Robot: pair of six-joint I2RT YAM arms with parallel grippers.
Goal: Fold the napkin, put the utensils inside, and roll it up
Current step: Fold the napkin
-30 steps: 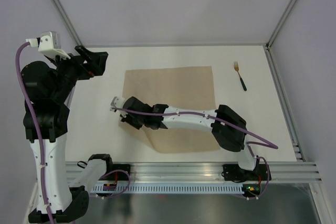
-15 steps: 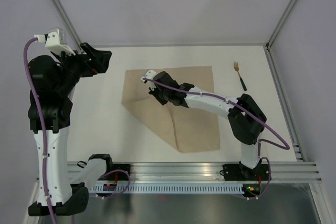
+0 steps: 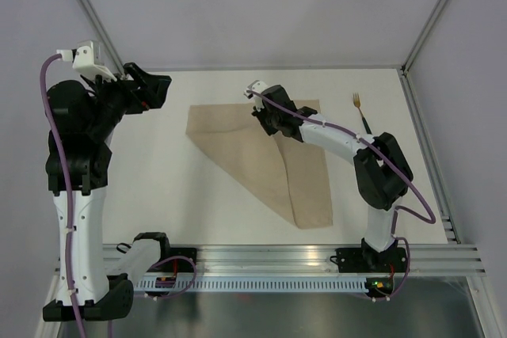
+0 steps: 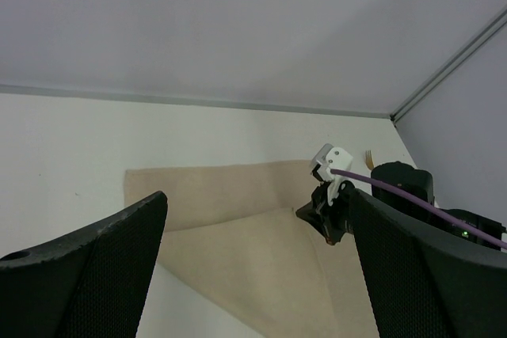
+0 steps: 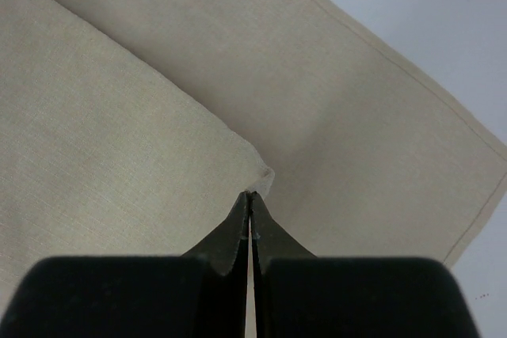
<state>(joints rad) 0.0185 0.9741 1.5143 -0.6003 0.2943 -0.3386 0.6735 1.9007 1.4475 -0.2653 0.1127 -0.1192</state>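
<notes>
**Napkin** [image 3: 261, 165] lies on the counter [image 3: 150, 187]. One corner is drawn over toward the napkin's far edge, leaving a diagonal fold from the napkin's left side to its near-right end.

**Right claw** [image 5: 251, 199] sits over the far part of the napkin, near the middle of the far edge. It is closed on the drawn-over corner, and the wrist view shows the cloth tip pinched between the two fingertips.

**Left claw** [image 3: 161, 89] hangs raised, left of the napkin's far-left corner, with its jaws wide apart.

**Fork** [image 3: 360, 110] lies on the counter to the right of the napkin's far-right corner, apart from the cloth.
</notes>
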